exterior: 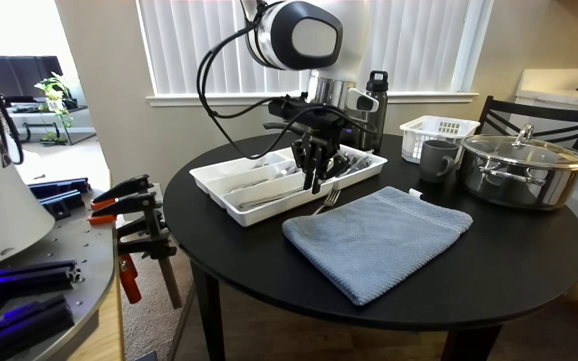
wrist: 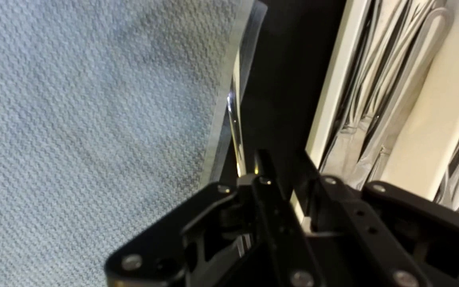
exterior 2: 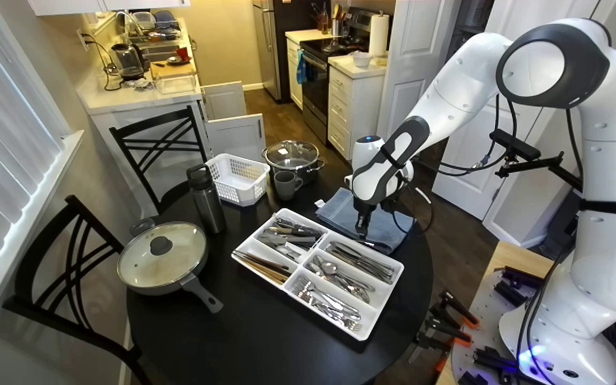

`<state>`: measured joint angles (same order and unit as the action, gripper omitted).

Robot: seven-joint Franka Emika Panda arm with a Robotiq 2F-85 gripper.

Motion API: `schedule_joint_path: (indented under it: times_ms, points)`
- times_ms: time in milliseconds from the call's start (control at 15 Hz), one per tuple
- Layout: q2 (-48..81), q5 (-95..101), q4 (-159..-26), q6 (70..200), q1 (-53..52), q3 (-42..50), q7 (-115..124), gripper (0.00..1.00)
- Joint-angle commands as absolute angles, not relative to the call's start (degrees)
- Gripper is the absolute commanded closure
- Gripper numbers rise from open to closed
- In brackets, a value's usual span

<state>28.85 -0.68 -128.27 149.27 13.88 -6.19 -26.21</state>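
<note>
While the gripper (wrist: 284, 161) is hanging between the blue cloth (wrist: 94, 119) and the white cutlery tray (wrist: 335, 81), a fork (exterior: 330, 199) is lying on the black table (exterior: 469, 281), just to the cloth side of the fingers. Its tines are pointing away from the robot's base (exterior: 3, 215), and its handle (wrist: 234, 115) is running back to the cloth's edge, where the end is disappearing from sight at the hem. In the wrist view the bare metal is slanting only slightly off the gripper's forward line, so the long axis is lying roughly across the direction in which the fingers are facing each other. What is counting most, by judgement, is the sideways offset: the fork is sitting outside the gap, nearer the cloth-side finger, while the tray's rim is passing behind the opposite one. The fingers are standing slightly apart and gripping nothing. The views are not showing how high the tips are hovering over the fork, as the nearer finger is hiding part of it
</note>
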Motion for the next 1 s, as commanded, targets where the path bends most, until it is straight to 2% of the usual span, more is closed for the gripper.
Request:
schedule_joint_path:
  times_ms: [0, 333, 400, 533, 733, 933]
  points:
    - [26.99, -0.42, -129.50, 146.85, 14.20, -6.17, -29.69, 1.00]
    - [28.48, 2.35, -129.03, 148.82, 11.06, -4.44, -26.54, 1.00]
    - [28.71, 2.66, -128.91, 148.93, 10.58, -4.19, -26.23, 0.74]
    - [29.09, 3.52, -128.76, 149.11, 9.56, -3.27, -25.78, 0.69]
    - [28.91, 5.45, -128.89, 149.35, 8.71, -1.36, -24.92, 0.51]
    - [28.55, 6.95, -129.00, 149.79, 8.73, 0.42, -24.68, 0.53]
